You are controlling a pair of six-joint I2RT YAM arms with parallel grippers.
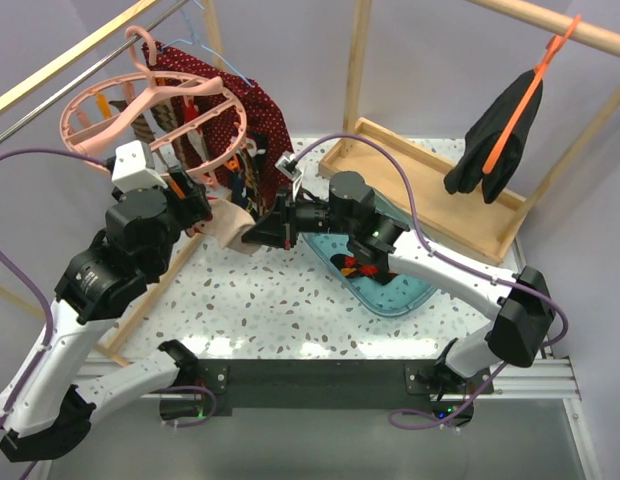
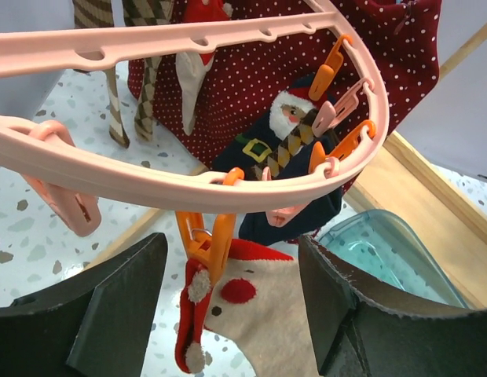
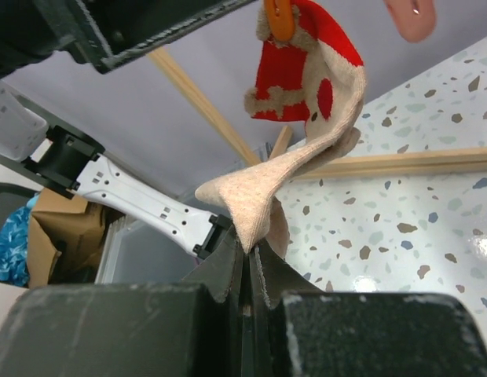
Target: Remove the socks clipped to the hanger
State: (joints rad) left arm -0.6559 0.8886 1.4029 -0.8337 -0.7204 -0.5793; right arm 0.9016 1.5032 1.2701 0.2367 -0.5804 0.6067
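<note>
Right jaws clamp the beige sock [image 3: 306, 157] beneath its orange clip [image 2: 221, 239]. Left jaws gape at the clip; pinching it open looks next.

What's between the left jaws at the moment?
The left wrist view shows an orange clip hanging from the pink hanger and pinching the top of a red-and-beige sock, in the gap between the left gripper's open jaws.
</note>
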